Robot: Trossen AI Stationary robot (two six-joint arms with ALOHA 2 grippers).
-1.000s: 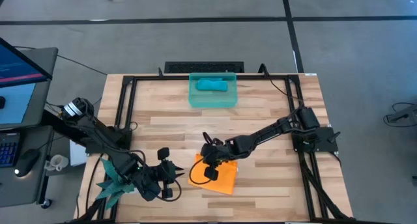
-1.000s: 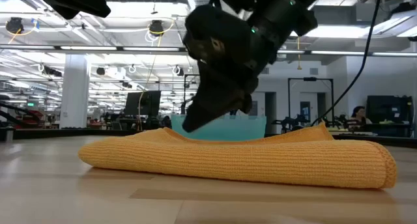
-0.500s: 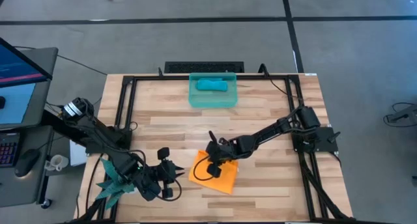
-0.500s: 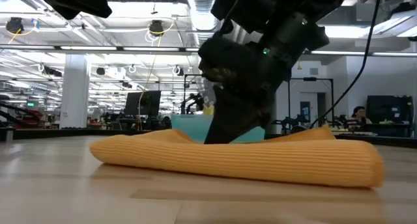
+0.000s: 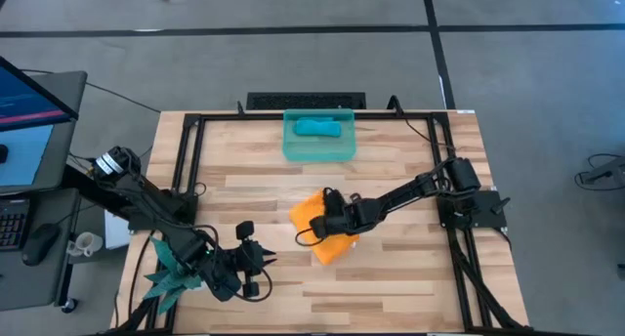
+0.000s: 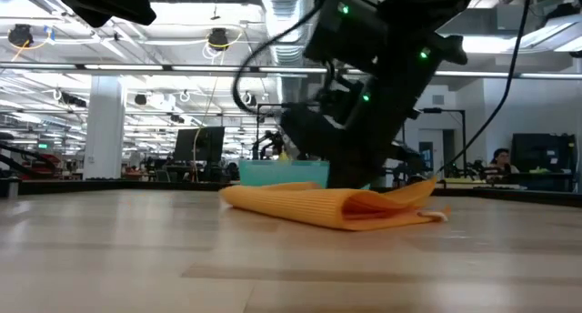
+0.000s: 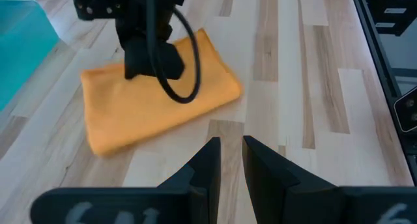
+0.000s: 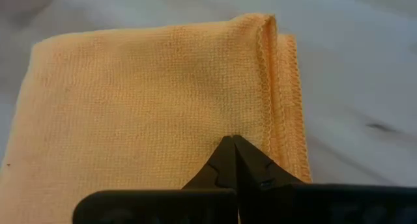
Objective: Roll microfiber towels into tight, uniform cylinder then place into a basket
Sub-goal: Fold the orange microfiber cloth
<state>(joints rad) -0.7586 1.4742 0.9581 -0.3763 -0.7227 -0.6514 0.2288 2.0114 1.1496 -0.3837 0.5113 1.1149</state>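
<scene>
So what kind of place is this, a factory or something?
More likely a robotics lab or test floor. Two robot arms work at a wooden table in a black frame, a computer monitor stands beside it, and the low view shows a big open hall with ceiling lights and more workstations.

Bare surface lies open between the orange towel and the basket — only the right arm crosses beside it.

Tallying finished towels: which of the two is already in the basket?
The teal-blue towel: it lies rolled inside the basket. The orange towel is on the table, under the right gripper.
</scene>
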